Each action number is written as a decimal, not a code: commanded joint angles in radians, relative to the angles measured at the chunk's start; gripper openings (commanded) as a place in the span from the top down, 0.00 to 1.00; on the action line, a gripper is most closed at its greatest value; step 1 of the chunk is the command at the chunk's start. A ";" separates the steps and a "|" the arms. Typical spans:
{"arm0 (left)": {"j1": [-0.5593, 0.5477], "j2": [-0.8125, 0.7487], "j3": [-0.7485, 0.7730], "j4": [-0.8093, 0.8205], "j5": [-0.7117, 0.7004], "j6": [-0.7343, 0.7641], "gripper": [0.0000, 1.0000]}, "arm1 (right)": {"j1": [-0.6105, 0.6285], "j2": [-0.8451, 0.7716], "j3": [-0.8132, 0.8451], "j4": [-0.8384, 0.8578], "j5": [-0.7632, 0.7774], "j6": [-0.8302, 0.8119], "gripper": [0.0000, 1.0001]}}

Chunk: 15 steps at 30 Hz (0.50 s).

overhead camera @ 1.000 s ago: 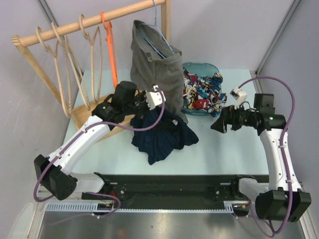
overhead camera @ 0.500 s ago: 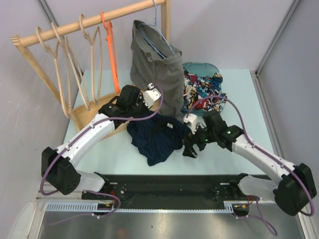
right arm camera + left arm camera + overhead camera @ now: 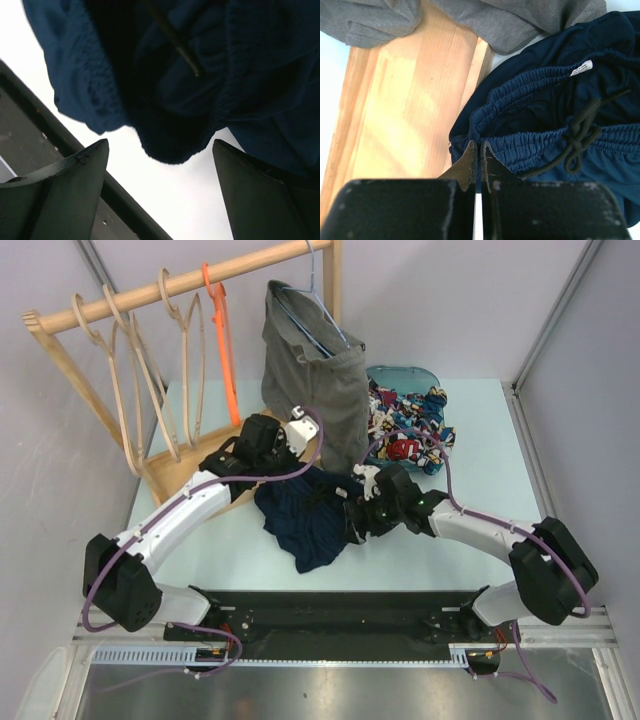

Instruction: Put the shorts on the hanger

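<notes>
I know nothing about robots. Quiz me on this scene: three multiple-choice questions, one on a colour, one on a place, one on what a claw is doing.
1. What colour are the shorts? A. red B. navy blue C. white
2. Where is the orange hanger? A. hooked on the wooden rail B. on the shorts C. under the shorts
3. How is the right claw? A. open B. shut on the shorts C. shut on the orange hanger
Answers: 1 B, dark blue fabric; 2 A, its hook over the rail; 3 A, its fingers stand wide apart.
</notes>
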 commanded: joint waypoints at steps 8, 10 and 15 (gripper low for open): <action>0.008 -0.071 -0.032 0.060 0.133 -0.042 1.00 | 0.000 0.044 0.015 0.063 0.062 0.085 1.00; 0.009 -0.104 -0.056 0.054 0.194 -0.008 1.00 | -0.035 -0.012 0.039 -0.020 0.059 0.045 1.00; 0.009 -0.292 -0.149 0.014 0.308 0.133 1.00 | -0.226 -0.146 0.257 -0.345 0.053 -0.224 1.00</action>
